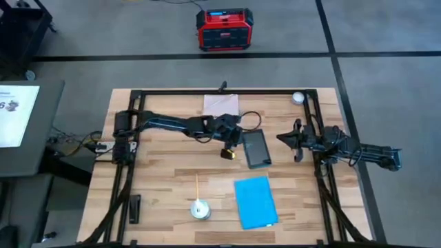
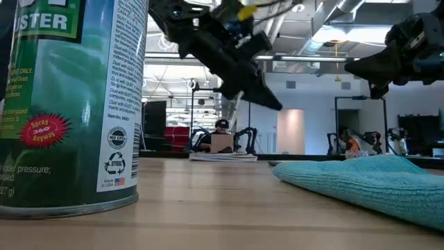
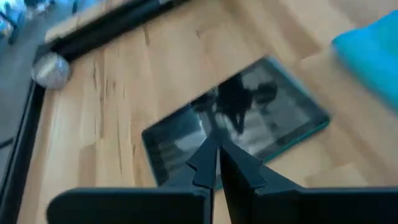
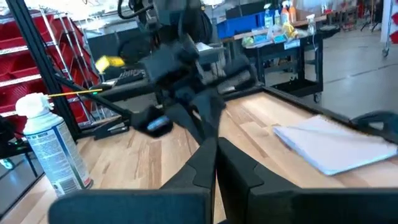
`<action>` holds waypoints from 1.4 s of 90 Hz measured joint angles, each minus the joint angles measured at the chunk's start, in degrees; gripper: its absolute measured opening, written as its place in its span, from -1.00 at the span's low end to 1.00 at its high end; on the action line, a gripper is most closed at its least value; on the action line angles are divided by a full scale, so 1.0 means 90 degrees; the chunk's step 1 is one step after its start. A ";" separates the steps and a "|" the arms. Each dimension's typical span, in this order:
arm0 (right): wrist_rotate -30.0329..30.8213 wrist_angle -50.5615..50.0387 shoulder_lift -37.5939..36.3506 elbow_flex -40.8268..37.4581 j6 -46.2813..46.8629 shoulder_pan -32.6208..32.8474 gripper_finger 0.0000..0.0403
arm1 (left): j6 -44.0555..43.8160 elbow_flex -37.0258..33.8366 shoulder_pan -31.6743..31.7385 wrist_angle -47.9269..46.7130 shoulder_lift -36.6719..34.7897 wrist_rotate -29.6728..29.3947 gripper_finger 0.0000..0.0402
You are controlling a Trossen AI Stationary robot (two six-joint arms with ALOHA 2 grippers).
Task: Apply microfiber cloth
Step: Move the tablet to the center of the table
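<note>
Hovering over the middle of the wooden surface [image 1: 165, 165], the left gripper [image 1: 238, 134] sits just above the upper left corner of the black tablet [image 1: 256, 148], jaws pressed together with nothing between them; the left wrist view shows the fingertips [image 3: 214, 158] meeting over the tablet's glossy screen; the microfiber cloth [image 1: 255, 201] lies flat in the lower middle of the frame, just below the tablet and apart from it, untouched by either arm; over at right centre the right gripper [image 1: 296, 140] hangs level with the tablet's right edge, a little off it, jaws together and empty; around the work, a spray can [image 1: 200, 209] with its thin straw stands left of the cloth; a pale sheet [image 1: 220, 105] rests at the top edge behind the left arm; a small round silver object [image 1: 298, 98] sits at the upper right corner; a dark flat item [image 1: 134, 208] lies at lower left; a red box [image 1: 224, 29] sits on the floor beyond.
</note>
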 joint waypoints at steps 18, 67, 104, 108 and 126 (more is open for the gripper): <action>0.0004 -0.0024 0.0027 0.0010 -0.0326 -0.0002 -1.00 | -0.0160 0.1114 0.0000 -0.0834 0.0895 -0.0057 -1.00; 0.0012 -0.0183 0.0029 0.0036 -0.0524 0.0000 -1.00 | -0.1541 0.2470 -0.0169 -0.1309 0.2241 0.0045 -1.00; 0.0024 -0.0192 0.0027 0.0036 -0.0528 -0.0002 -1.00 | -0.1991 0.2280 -0.0199 -0.1802 0.2283 0.0021 -1.00; 0.0024 -0.0193 0.0027 0.0037 -0.0528 0.0000 -1.00 | -0.2010 0.2275 -0.0199 -0.1873 0.2283 0.0018 -1.00; 0.0029 -0.0255 0.0025 0.0043 -0.0595 -0.0002 -1.00 | -0.2103 0.2268 -0.0210 -0.1968 0.2297 -0.0010 -1.00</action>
